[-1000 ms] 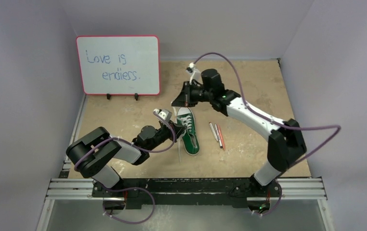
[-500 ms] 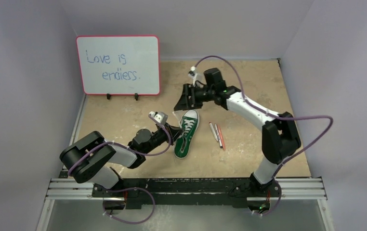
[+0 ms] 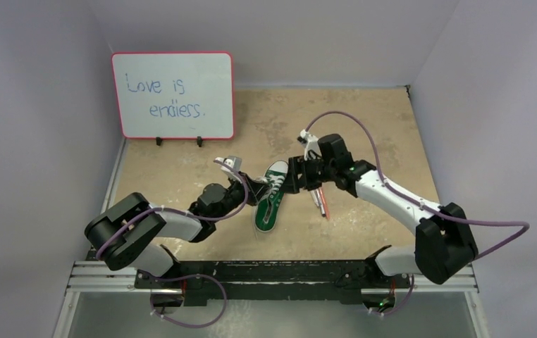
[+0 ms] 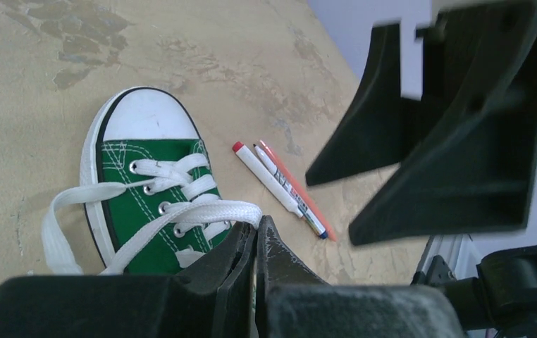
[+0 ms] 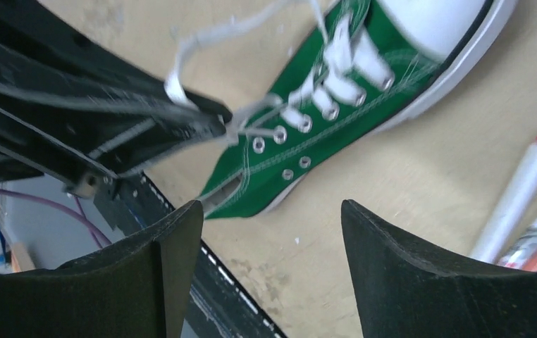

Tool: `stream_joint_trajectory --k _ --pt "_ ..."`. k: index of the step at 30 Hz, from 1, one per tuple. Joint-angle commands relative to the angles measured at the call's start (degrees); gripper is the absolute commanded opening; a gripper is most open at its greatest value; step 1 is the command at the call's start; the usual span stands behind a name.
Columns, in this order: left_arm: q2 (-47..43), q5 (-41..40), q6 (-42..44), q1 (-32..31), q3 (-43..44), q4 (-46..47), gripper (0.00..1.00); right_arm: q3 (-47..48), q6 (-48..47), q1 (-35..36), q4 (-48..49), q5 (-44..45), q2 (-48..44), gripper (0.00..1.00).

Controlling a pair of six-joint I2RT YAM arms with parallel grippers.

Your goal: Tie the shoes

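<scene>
Here our left gripper point(image 4: 257, 232) clamped a white lace point(image 4: 206, 211) of the green sneaker point(image 3: 269, 206), mid-table, toe toward one o'clock. Our right gripper point(image 5: 271, 215), jaws apart at its three o'clock, should grasp the slack loop point(image 4: 53, 225) low, we judged.

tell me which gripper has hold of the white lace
The left gripper: its jaws are shut on a white lace of the green sneaker. The right gripper is open near it, with nothing between its fingers.
</scene>
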Motion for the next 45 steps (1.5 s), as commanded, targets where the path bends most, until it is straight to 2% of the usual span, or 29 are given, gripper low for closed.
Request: stream_joint_trajectory --k 1,3,5,9,11,16,19,20,23,25,27,29,33,37,45 --pt "-1.6 -1.5 -5.7 0.2 3.2 -0.9 0.0 -6.7 7.3 2.7 7.6 5.5 -1.1 0.72" --pt "-2.1 -1.5 -6.5 0.1 3.6 -2.1 0.0 -9.1 11.5 2.9 11.7 5.7 -1.0 0.71" --pt "-2.1 -1.1 -6.9 -0.1 4.2 -3.4 0.0 -12.2 15.4 0.6 20.2 4.3 -1.3 0.7" --pt "-1.8 -1.3 -8.5 -0.4 4.5 -5.0 0.0 -10.1 17.2 -5.2 25.5 0.0 5.0 0.51" --pt "-1.9 -1.5 -10.0 -0.4 4.9 -6.5 0.0 -7.5 15.3 -5.3 25.6 -1.5 9.1 0.46" --pt "-1.1 -3.4 -11.8 -0.6 6.6 -9.4 0.0 -5.6 15.2 -5.3 34.2 -6.5 16.6 0.36" --pt "-1.7 -4.3 -12.1 -0.4 7.1 -11.3 0.0 -4.7 12.9 -5.2 32.2 -8.1 17.0 0.36" --pt "-2.1 -4.8 -12.3 -0.4 7.3 -12.3 0.0 -3.8 10.3 -5.2 27.1 -6.8 16.1 0.37" --pt "-3.3 -5.8 -13.2 -0.4 9.1 -17.2 0.0 -2.1 1.1 -4.4 11.7 6.3 9.4 0.45" --pt "-3.6 -6.2 -14.2 -0.4 10.2 -19.9 0.0 -4.3 -0.1 -2.9 7.9 6.6 3.9 0.53" --pt "-3.5 -5.9 -15.2 -0.4 10.6 -20.0 0.0 -7.6 1.3 0.8 10.0 5.1 -0.7 0.58" --pt "-3.3 -5.1 -16.0 -0.4 11.0 -20.0 0.0 -10.3 5.0 4.1 15.3 1.9 -2.4 0.58" --pt "-3.3 -4.1 -17.1 -0.4 10.8 -19.7 0.0 -12.6 12.2 6.8 25.7 0.1 -1.3 0.48" --pt "-4.1 -3.8 -17.2 -0.4 10.6 -20.7 0.0 -13.7 15.3 8.5 30.0 1.5 0.9 0.36" --pt "-5.2 -3.4 -17.0 -0.4 10.5 -21.3 0.0 -14.5 18.5 8.7 33.1 5.3 3.7 0.34"
